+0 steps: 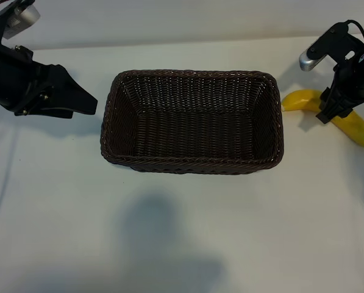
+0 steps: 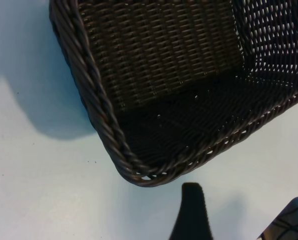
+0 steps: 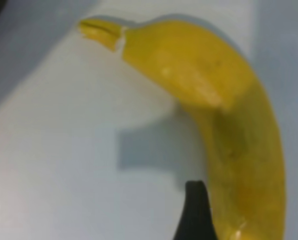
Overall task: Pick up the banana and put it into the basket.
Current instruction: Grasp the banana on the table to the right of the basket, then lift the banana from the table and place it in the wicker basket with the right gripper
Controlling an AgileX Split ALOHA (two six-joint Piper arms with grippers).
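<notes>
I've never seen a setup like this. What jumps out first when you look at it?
The big dark woven basket sits empty in the middle of the white table. To its right lies a bright yellow banana, with the right end effector lowered over its middle, open and not yet gripping. The left end effector hangs open beside the basket's left end, idle.

One banana (image 1: 358, 127), one basket (image 1: 191, 165), and two tools: left (image 1: 87, 104), right (image 1: 329, 110).
</notes>
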